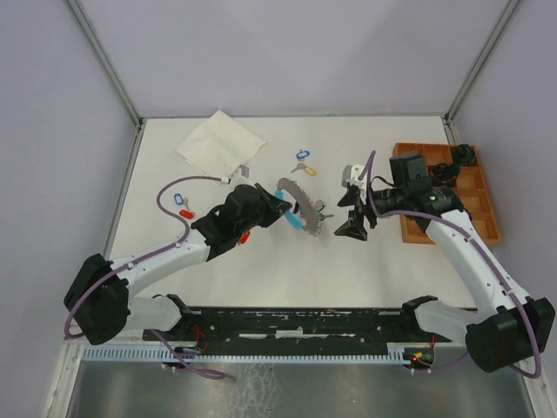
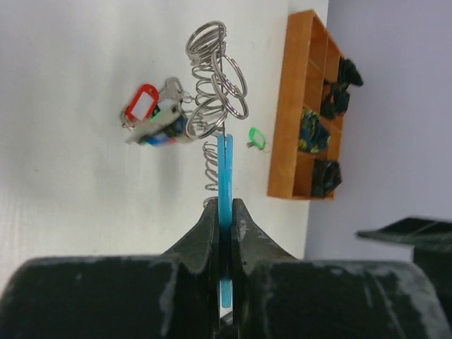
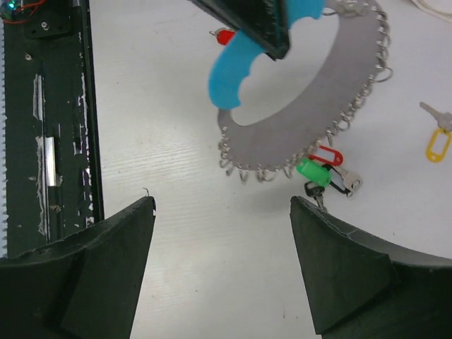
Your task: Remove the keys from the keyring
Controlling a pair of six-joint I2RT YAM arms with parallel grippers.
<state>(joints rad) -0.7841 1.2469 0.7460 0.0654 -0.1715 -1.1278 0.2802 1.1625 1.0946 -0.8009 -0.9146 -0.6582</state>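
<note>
The keyring (image 1: 300, 205) is a grey crescent edged with small silver rings, joined to a light-blue band (image 1: 294, 223). My left gripper (image 1: 280, 209) is shut on the blue band (image 2: 225, 176) and holds the keyring upright above the table. A bunch of keys (image 3: 326, 171) with red, green and dark tags hangs from its rim, and also shows in the left wrist view (image 2: 152, 116). My right gripper (image 3: 222, 212) is open and empty, just right of the keyring (image 3: 318, 106), with its fingers (image 3: 339, 254) apart from it. It also shows in the top view (image 1: 355, 223).
Loose tagged keys lie on the table: blue (image 1: 302, 153), yellow (image 1: 300, 167), a pair at the left (image 1: 182, 204), red (image 1: 244, 235), green (image 2: 258, 138). A white cloth (image 1: 222, 144) lies at the back left. An orange compartment tray (image 1: 474, 205) stands at the right.
</note>
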